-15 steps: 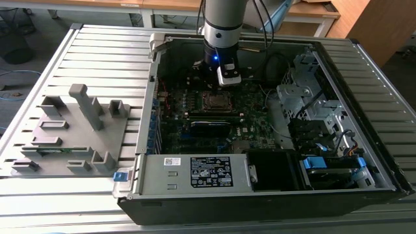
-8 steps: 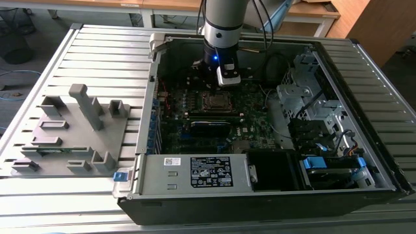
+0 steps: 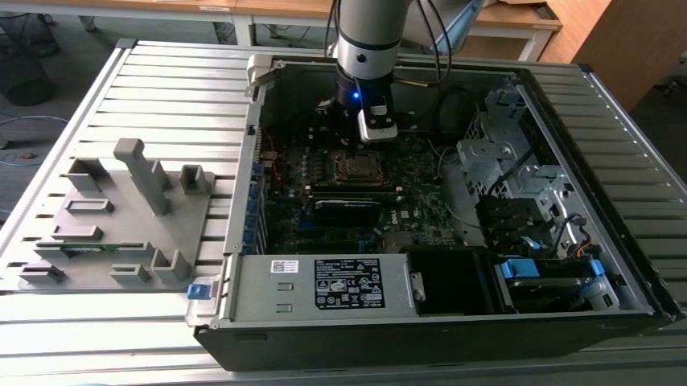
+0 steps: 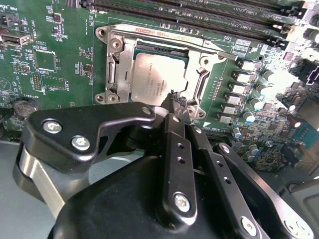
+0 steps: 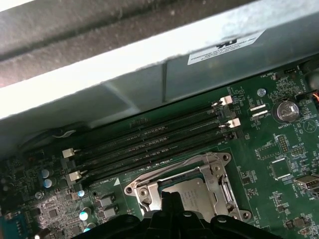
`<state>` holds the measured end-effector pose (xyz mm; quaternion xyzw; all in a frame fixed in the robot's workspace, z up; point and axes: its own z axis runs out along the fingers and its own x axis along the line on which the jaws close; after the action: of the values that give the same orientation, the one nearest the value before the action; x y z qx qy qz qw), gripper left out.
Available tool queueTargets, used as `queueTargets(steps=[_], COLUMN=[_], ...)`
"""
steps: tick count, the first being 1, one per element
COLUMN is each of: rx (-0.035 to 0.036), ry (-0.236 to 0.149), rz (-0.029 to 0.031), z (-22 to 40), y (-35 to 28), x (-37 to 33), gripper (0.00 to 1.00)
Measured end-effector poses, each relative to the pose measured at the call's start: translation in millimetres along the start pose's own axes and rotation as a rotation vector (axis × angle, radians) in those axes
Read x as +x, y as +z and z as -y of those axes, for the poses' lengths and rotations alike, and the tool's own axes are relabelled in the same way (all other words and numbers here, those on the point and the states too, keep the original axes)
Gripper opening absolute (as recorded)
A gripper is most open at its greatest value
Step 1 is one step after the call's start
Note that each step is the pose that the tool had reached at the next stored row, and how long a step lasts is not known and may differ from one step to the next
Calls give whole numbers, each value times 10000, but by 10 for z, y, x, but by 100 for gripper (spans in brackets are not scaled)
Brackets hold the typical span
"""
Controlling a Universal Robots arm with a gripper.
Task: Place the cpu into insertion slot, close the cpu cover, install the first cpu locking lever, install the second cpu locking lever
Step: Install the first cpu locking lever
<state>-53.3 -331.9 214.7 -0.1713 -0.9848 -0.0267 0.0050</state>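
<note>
The cpu (image 4: 155,75) lies flat in the insertion slot (image 3: 355,167) on the green motherboard, its silver top showing through the window of the cpu cover (image 4: 118,63). The cover lies down over the cpu. A thin metal locking lever (image 4: 169,39) runs along the socket edge by the memory slots, and another lever (image 4: 201,82) lies on the adjoining side. My gripper (image 4: 172,107) is shut with nothing in it, its black tips at the socket corner, just over the cpu's edge. In the first wrist view the gripper (image 5: 169,198) overlaps the cpu (image 5: 193,191) and the cover (image 5: 145,193).
Long black memory slots (image 5: 149,144) run beside the socket, with the grey case wall (image 5: 149,69) behind them. A power supply (image 3: 322,283) sits at the case front and drive cages (image 3: 504,161) on the exterior view's right. A grey fixture (image 3: 118,209) stands on the exterior view's left.
</note>
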Motion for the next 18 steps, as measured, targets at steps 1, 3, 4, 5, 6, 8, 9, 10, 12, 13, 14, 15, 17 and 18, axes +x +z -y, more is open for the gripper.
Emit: queueTargets(steps=[1, 3, 4, 5, 6, 8, 9, 10, 12, 13, 14, 15, 17, 18], rx=[1, 14, 17, 19, 19, 23, 20, 18, 15, 14, 13, 12, 13, 13], ry=[0, 1, 2, 3, 3, 4, -3, -16, -45, -62, -80, -97, -119, -124], rz=[-3, -50, -55, -57, -58, -61, -61, -62, -63, -64, -65, -66, -67, -67], z=[0, -1, -1, 0, 0, 0, -1, -2, -4, -6, -9, -11, -18, -21], y=[0, 2, 1, 1, 1, 0, 1, 1, 1, 1, 1, 1, 1, 2], x=[0, -1, -1, 0, 0, 0, -2, -6, -12, -18, -24, -31, -49, -58], gripper=[11, 11, 11, 11, 11, 11, 11, 11, 11, 11, 11, 11, 11, 11])
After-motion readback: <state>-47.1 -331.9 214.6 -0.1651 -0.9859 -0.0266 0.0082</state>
